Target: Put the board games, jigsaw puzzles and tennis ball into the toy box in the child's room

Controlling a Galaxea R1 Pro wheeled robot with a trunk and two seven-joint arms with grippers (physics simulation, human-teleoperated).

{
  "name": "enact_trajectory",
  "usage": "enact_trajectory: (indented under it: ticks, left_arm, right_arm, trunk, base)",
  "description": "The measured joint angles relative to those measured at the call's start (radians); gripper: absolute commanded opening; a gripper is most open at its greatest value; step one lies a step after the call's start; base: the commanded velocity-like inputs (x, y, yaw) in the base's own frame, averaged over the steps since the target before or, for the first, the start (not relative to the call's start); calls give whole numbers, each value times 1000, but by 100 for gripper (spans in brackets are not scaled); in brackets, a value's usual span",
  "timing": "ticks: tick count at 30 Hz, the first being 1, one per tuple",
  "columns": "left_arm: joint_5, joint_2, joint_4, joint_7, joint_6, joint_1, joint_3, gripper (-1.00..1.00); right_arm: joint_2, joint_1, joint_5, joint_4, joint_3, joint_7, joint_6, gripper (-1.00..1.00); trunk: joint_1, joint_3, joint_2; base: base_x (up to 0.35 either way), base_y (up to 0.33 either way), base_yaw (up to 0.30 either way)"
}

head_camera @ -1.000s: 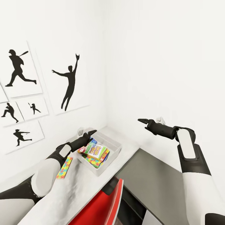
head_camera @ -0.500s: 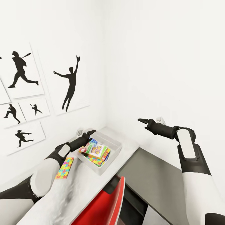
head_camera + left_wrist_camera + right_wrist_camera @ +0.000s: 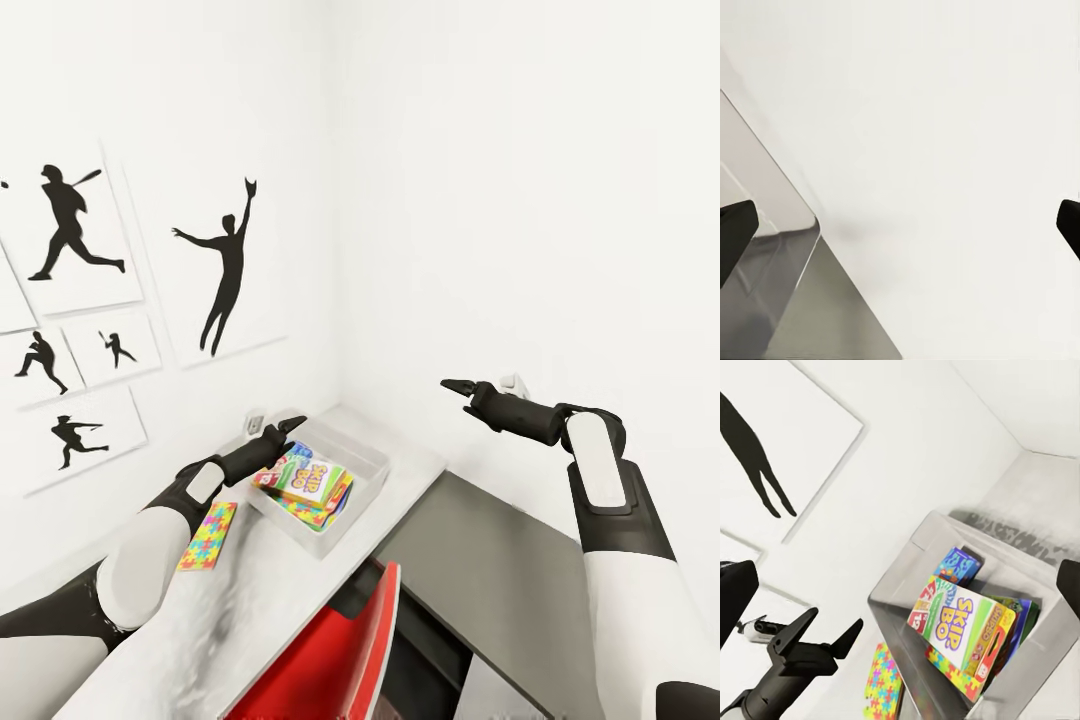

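Translucent grey toy box already stores lettered game boxes; open, empty left gripper hovers above, right gripper empty, apart; one multicolour puzzle tile awaits on the tabletop.

Counter: long, pale grey-white, set into corner of white-walled room, one long edge against wall.

On counter:
- Toy box: shallow translucent pale grey bin, no lid, at far end near corner. Holds stacked flat game boxes, "SKIP BO" box uppermost, tilted; blue box behind it; jigsaw-patterned tile underneath.
- Jigsaw puzzle: thin multicolour tile, flat on bare surface near wall edge, apart from toy box.
- Small pale object beside toy box at wall; identity unclear.
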Motion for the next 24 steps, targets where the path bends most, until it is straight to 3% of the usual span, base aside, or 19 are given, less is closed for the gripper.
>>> enact_trajectory:
  ticks: [6, 24]
  left_arm:
    - [0, 0, 0, 0, 0, 0, 0, 100]
    - [0, 0, 0, 0, 0, -1, 0, 100]
  right_arm:
    - [0, 0, 0, 0, 0, 0, 0, 100]
    - [0, -1, 0, 0, 0, 0, 0, 100]
  trunk:
    - [0, 0, 0]
    - [0, 19, -1]
  base:
    - [-215, 0, 0]
    - [-36, 5, 0]
